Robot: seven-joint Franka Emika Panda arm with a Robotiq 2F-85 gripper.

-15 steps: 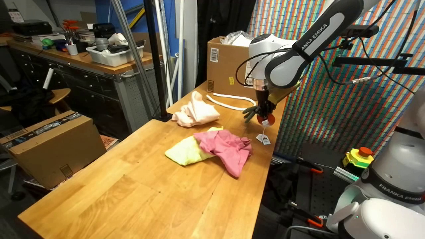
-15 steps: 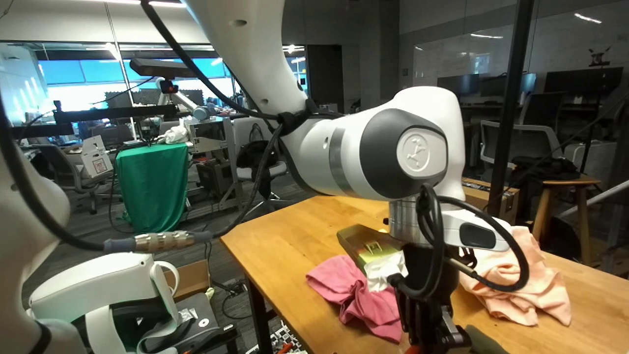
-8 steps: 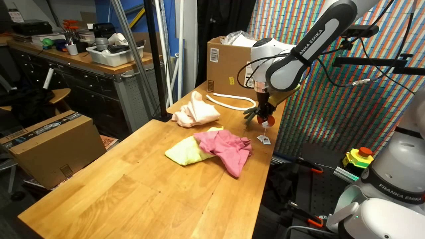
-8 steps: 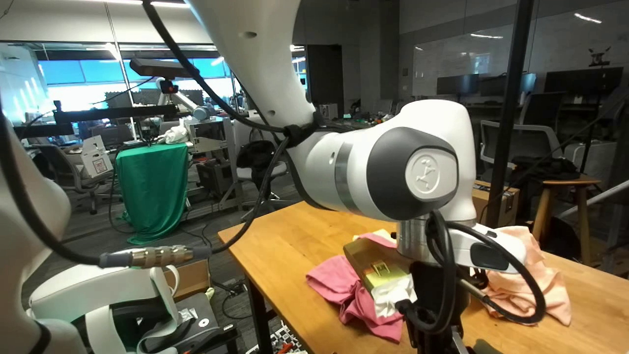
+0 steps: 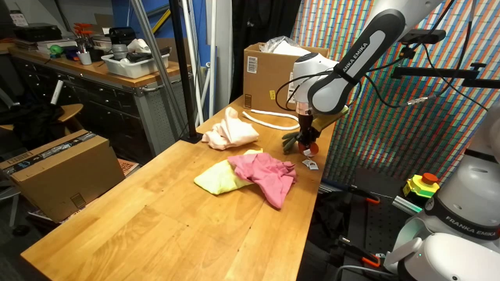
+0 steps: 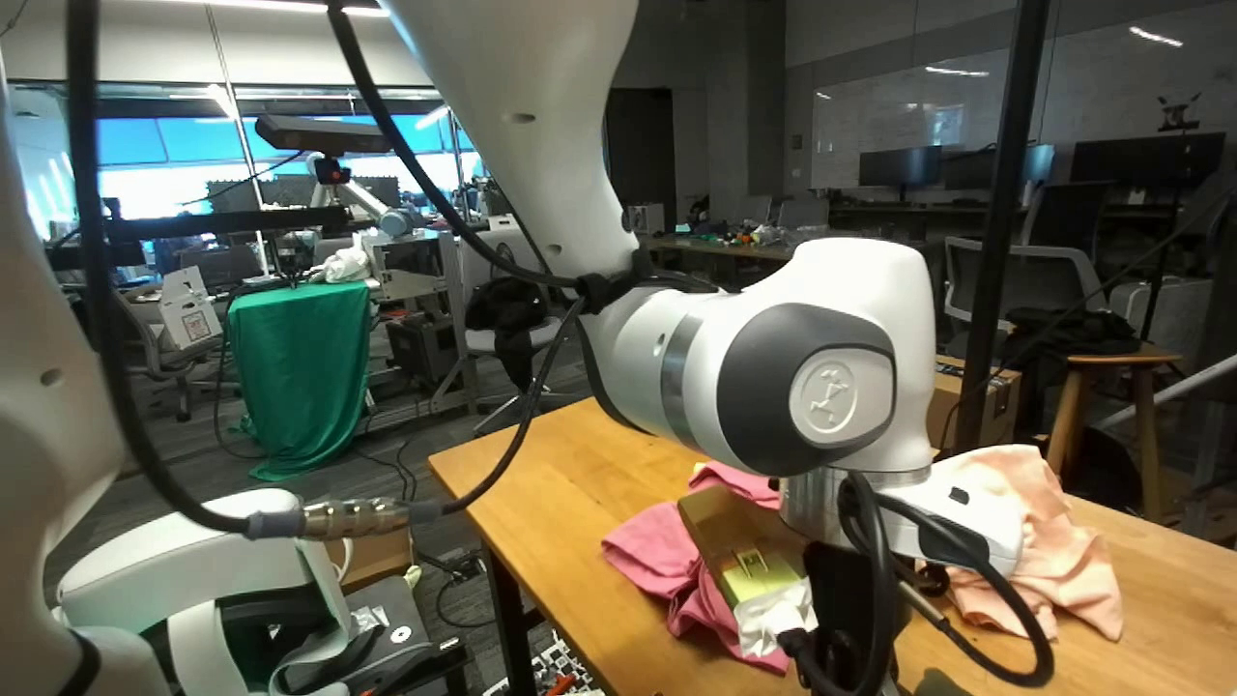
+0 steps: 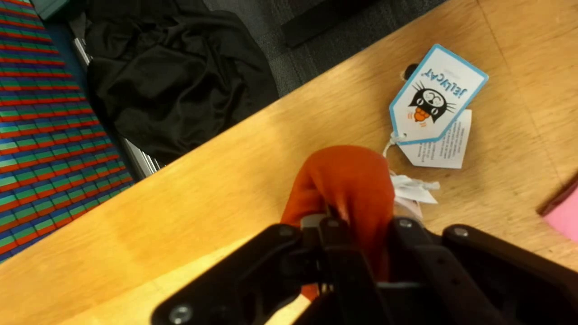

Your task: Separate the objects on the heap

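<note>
Red soft toy (image 7: 345,176) gripped in the claw (image 7: 363,225), near the edge of the desk (image 7: 212,189); printed tag (image 7: 435,99) to its right, pink cloth (image 7: 564,216) far right in the wrist view. In an exterior view: yellow cloth (image 5: 219,179), peach cloth (image 5: 230,133) beyond it, pink cloth overlapping the yellow, toy rightmost.

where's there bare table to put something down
The widest bare stretch of table runs from the yellow cloth and pink cloth to the end opposite the cord. A smaller one lies between peach cloth, cord and pink cloth. Crowded: by the box, with cord, claw and red toy.
</note>
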